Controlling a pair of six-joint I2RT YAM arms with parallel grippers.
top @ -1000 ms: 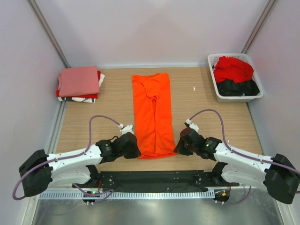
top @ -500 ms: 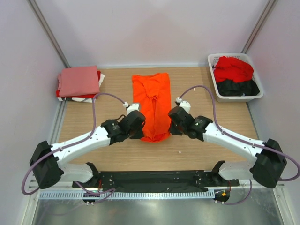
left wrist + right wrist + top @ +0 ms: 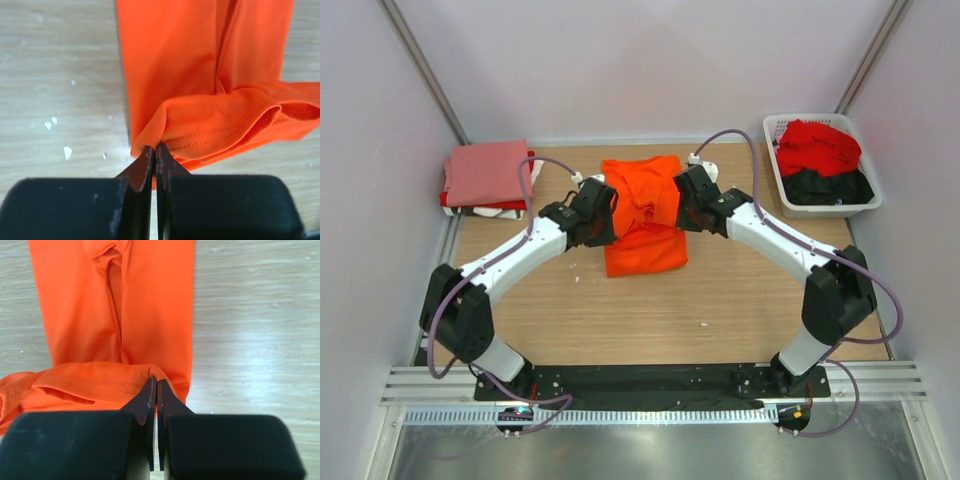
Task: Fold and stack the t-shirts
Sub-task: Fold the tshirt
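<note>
The bright orange t-shirt (image 3: 642, 212) lies mid-table as a long strip, its near end doubled back over its middle. My left gripper (image 3: 604, 203) is shut on the left corner of that raised hem (image 3: 165, 135). My right gripper (image 3: 677, 203) is shut on the right corner (image 3: 145, 374). Both hold the hem a little above the flat layer (image 3: 170, 55) (image 3: 155, 295). At the back left sits a stack of folded t-shirts (image 3: 488, 177), salmon-pink on top, red and white beneath. Red and black t-shirts (image 3: 820, 160) fill the basket.
The white slatted basket (image 3: 772, 165) stands at the back right corner. Grey walls enclose the table on three sides. Bare wooden tabletop (image 3: 720, 300) stretches between the shirt and the arm bases at the near edge.
Both grippers have carried the shirt's near hem away from the near edge towards the back, folding the strip over itself. The arms now stretch far out.
</note>
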